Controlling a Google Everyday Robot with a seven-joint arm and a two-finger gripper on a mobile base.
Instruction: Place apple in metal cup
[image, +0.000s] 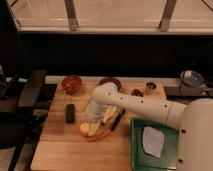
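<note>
Low over table (57, 147): gripper (89, 122), pointing down off white arm (135, 104) that reaches in from camera-right. Released or clenched: impossible to say.

Right under the gripper, at its tip: apple (85, 129), resting on the table. Touching or not, unclear. Not yet in the cup.

Just beside the apple, below-right of the gripper: carrot (101, 135), lying flat.

Just right of the gripper, partly behind the arm: banana (108, 114).

Further right, next to the banana: thin black item (118, 120), angled.

Left of the gripper, apart from the apple: black block (70, 113).

Behind-left of the gripper, near the table's far edge: red bowl (71, 83).

Straight behind, past the arm's bend: dark bowl (110, 81).

Well apart from the gripper, back-right at the far edge: metal cup (150, 88), upright.

Just left of the cup: small dark thing (136, 92), not identifiable.

Right of the gripper at the near edge: green tray (137, 156), with white cloth (152, 141) lying in it.

Far right beyond the cup, off the table: grey-blue bowl (192, 78).

Far left of the gripper, beside the table: dark chair (30, 92).
</note>
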